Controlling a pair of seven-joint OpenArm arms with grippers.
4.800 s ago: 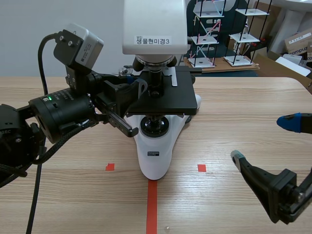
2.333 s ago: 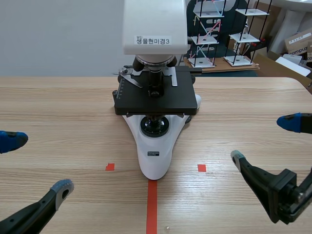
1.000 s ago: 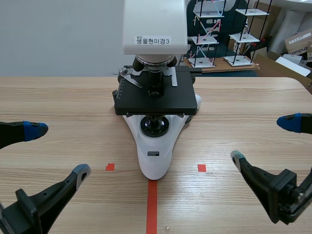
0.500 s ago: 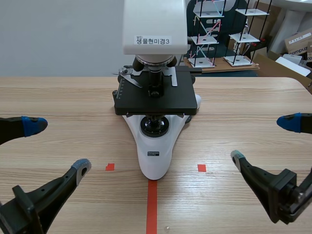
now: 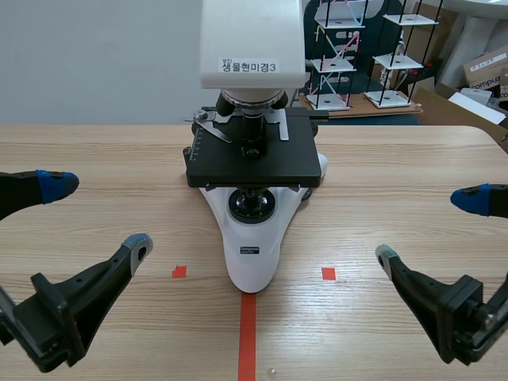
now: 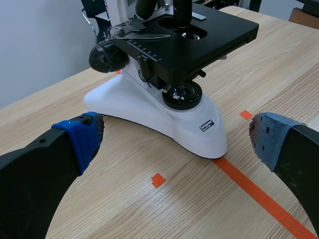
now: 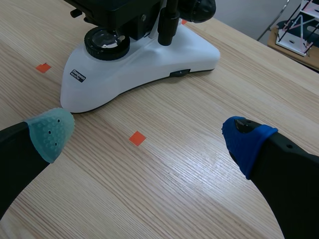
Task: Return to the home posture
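The left gripper (image 5: pixel 97 215) sits low at the near left edge of the light wooden table (image 5: pixel 381 167). Its jaws stand wide apart with nothing between them, one finger tipped with a blue pad (image 5: pixel 54 185) and the other with a grey pad (image 5: pixel 139 244). In the left wrist view the gripper faces the microscope's base from a short way off and touches nothing.

A small orange-red tape square (image 5: pixel 179 271) lies on the wood just ahead of the grey pad. At the table's middle stands a white-bodied microscope with a square black stage (image 5: pixel 252 238). Its white head bears a printed label (image 5: pixel 249 67), and metal slide clips (image 5: pixel 208 121) lie on the stage. An orange-red tape line (image 5: pixel 248 337) runs from the foot of its base toward the near edge, and a second tape square (image 5: pixel 329 273) lies to the right of the base.

The right gripper (image 5: pixel 427 227) sits low at the near right, mirroring the left. Its jaws too are spread wide around bare wood, one with a grey-green dotted pad (image 5: pixel 386 255) and one with a blue pad (image 5: pixel 470 198). It is apart from the microscope.

Beyond the table's far right stand black wire-frame shelf models with white plates (image 5: pixel 397 55) and cardboard boxes (image 5: pixel 486 67).
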